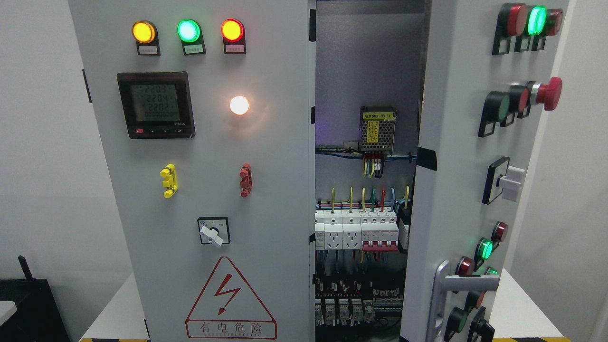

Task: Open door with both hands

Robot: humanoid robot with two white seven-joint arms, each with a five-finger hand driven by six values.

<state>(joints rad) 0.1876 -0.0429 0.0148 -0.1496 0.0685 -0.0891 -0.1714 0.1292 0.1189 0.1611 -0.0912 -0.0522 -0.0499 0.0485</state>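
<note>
A grey electrical cabinet fills the head view. Its left door is closed and faces me, carrying four lit lamps, a digital meter, a rotary switch and a red lightning warning triangle. The right door is swung partly open toward me, seen at an angle, with a silver handle low on its face. Between the doors the interior shows a power supply, coloured wires and rows of breakers. Neither of my hands or arms is in view.
The right door carries protruding buttons, a red mushroom stop button and a white knob. The cabinet stands on a white table. A black box sits at the lower left against white walls.
</note>
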